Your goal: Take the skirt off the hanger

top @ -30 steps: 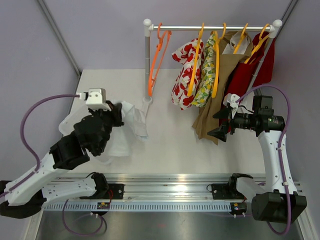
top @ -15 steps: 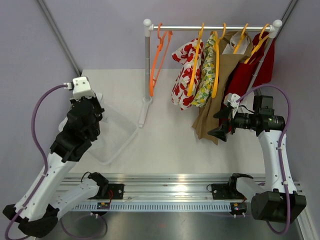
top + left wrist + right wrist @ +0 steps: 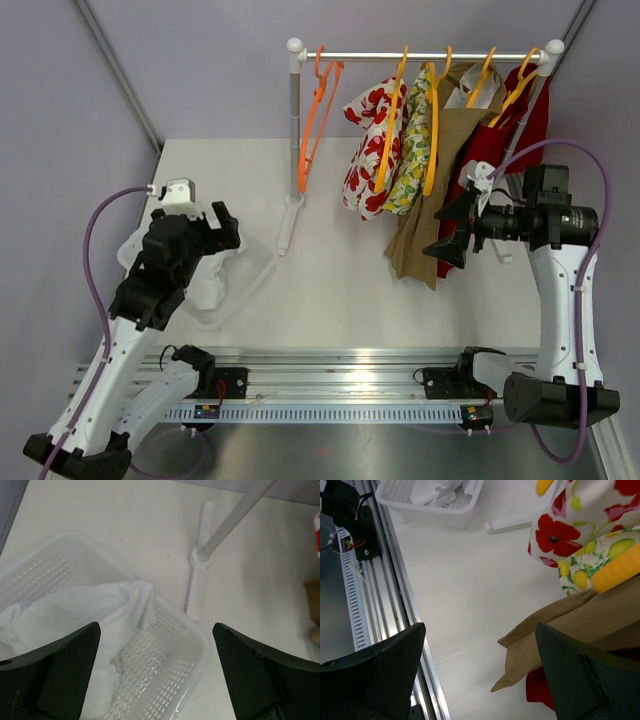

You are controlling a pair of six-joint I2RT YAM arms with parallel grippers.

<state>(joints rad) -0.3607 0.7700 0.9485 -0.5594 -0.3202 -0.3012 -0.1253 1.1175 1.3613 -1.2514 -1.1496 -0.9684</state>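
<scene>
Several skirts hang on orange hangers from the rail (image 3: 420, 56): a red-flowered one (image 3: 368, 150), a lemon-print one (image 3: 412, 150), a brown one (image 3: 425, 230) and a red one (image 3: 512, 135). One orange hanger (image 3: 312, 120) hangs bare at the rail's left end. A white garment (image 3: 75, 615) lies crumpled in the white basket (image 3: 200, 635). My left gripper (image 3: 155, 626) hovers open above that basket, holding nothing. My right gripper (image 3: 452, 228) stands open beside the brown skirt's (image 3: 570, 630) lower edge, with the skirt's edge and table showing between its fingers.
The rack's pole (image 3: 235, 520) and its white foot (image 3: 197, 580) stand just beyond the basket (image 3: 255, 280). An aluminium rail (image 3: 365, 605) runs along the table's near edge. Grey walls close in the left and back sides.
My left gripper has opened and let the white garment drop into the basket, and has moved lower above it. My right arm has shifted slightly up and to the right.
</scene>
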